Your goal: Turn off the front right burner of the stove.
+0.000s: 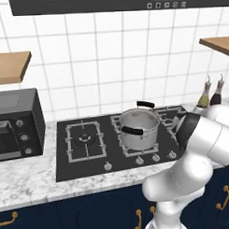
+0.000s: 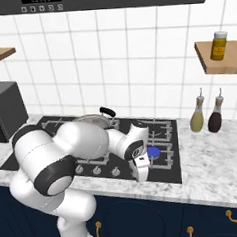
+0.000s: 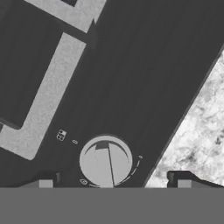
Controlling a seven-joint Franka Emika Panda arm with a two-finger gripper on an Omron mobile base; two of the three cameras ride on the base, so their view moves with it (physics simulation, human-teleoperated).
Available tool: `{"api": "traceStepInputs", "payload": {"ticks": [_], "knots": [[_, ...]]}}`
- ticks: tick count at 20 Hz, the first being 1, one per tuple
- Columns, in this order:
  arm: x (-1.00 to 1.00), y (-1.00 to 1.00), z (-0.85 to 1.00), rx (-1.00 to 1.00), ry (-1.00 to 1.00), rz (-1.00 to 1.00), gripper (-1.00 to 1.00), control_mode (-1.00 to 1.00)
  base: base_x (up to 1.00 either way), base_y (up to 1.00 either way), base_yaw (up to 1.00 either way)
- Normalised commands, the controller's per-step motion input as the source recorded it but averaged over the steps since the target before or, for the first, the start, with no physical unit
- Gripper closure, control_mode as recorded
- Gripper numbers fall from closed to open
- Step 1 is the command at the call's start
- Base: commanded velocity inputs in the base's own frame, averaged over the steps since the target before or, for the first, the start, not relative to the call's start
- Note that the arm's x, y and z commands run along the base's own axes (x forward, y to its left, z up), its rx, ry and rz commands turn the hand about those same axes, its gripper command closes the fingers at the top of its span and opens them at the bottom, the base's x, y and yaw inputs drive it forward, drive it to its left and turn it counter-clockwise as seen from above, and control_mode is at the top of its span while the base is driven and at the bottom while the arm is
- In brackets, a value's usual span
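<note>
The stove (image 1: 81,166) is a black glass cooktop with grey wire grates and a row of silver knobs along its front. The front right burner (image 2: 153,151) shows a blue flame ring just right of my wrist. My gripper (image 2: 140,174) points down at the stove's front right edge. In the hand view the gripper (image 3: 113,183) is open, with one dark fingertip (image 3: 43,183) on each side of a round silver knob (image 3: 105,160). Neither tip touches the knob. A grey grate bar (image 3: 48,96) runs beyond it.
A steel pot (image 1: 139,129) with black handles sits on the middle burner, close behind my arm. A black microwave (image 1: 16,124) stands at the left. Two bottles (image 2: 196,116) stand on the marble counter (image 3: 201,131) to the right. Wooden shelves (image 2: 219,58) hang on the wall.
</note>
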Motion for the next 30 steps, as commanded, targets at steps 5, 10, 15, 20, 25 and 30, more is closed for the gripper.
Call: {"api": "traceStepInputs", "payload": {"ticks": [5,10,15,20,25,30], "knots": [[0.13,-0.12,0.0,0.0,0.0,0.02,-1.0,-1.0,0.0,0.0,0.0],[0.01,-0.01,0.0,0.0,0.0,0.0,1.0,-1.0,0.0,0.0,0.0],[0.0,0.0,0.0,0.01,0.01,-0.05,1.0,-1.0,0.0,0.0,0.0],[-0.02,0.0,-0.02,0.02,0.1,-0.33,1.0,-1.0,0.0,0.0,0.0],[-0.01,0.0,-0.18,0.0,0.08,-0.52,1.0,-1.0,0.0,0.0,0.0],[-0.06,0.0,-0.33,0.0,0.05,-0.66,1.0,-1.0,0.0,0.0,0.0]]}}
